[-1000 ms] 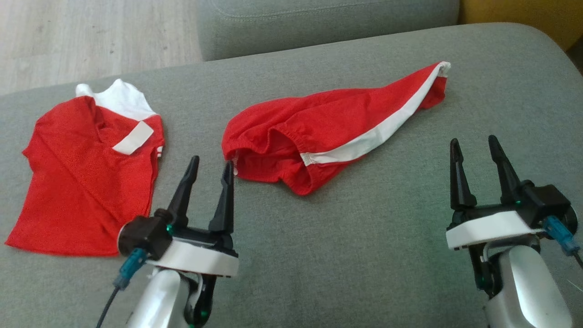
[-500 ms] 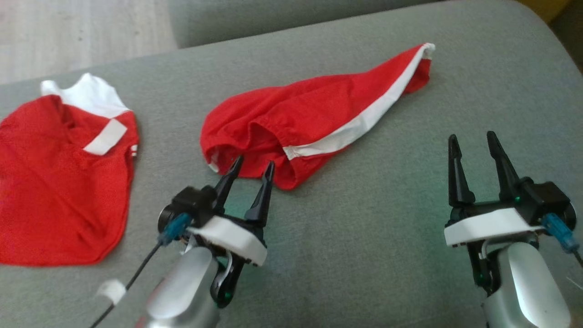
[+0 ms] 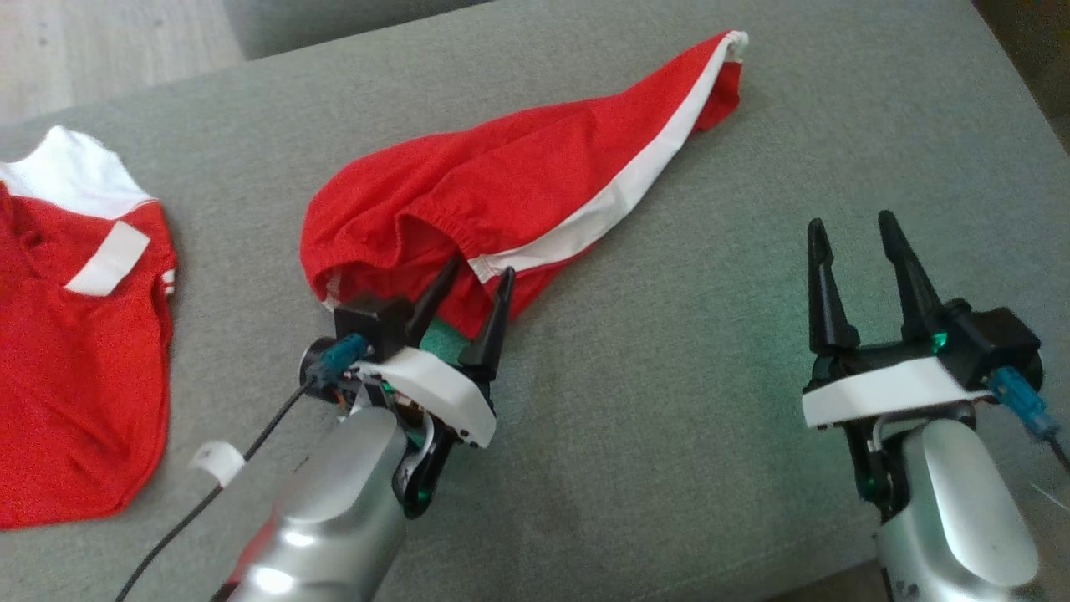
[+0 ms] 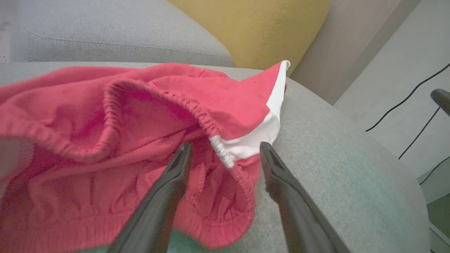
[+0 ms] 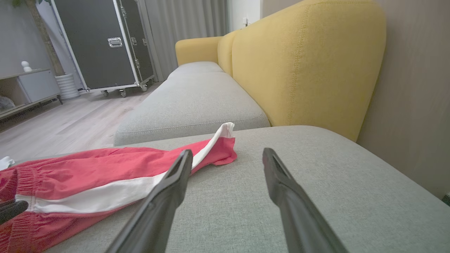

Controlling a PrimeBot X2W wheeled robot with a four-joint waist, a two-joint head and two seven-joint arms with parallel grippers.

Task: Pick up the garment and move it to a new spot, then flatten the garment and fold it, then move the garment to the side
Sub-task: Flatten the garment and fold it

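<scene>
The red shorts lie crumpled across the middle of the grey seat cushion, waist opening toward the robot and one leg trailing off to the far right, with a white stripe running along the side. The step in hand looks like the first one, the pick-up, and it is not yet done: nothing is gripped. The left hand is spread wide and set low at the near edge of the shorts. In the left wrist view its two fingers straddle the elastic waistband right where the stripe ends, one finger over the red cloth inside the opening and the other at the outer edge by the bare cushion. Whether the tips already touch the cloth cannot be told. The right hand is just as wide open and holds nothing, hovering over bare cushion well apart from the shorts, off to their right. A red and white shirt lies flat at the far left and seems no part of this step. The next move probably calls for the left fingers to sink a little and close on the waistband, taking both layers if possible, since a shallow pinch on the bunched elastic could slip when lifted.
</scene>
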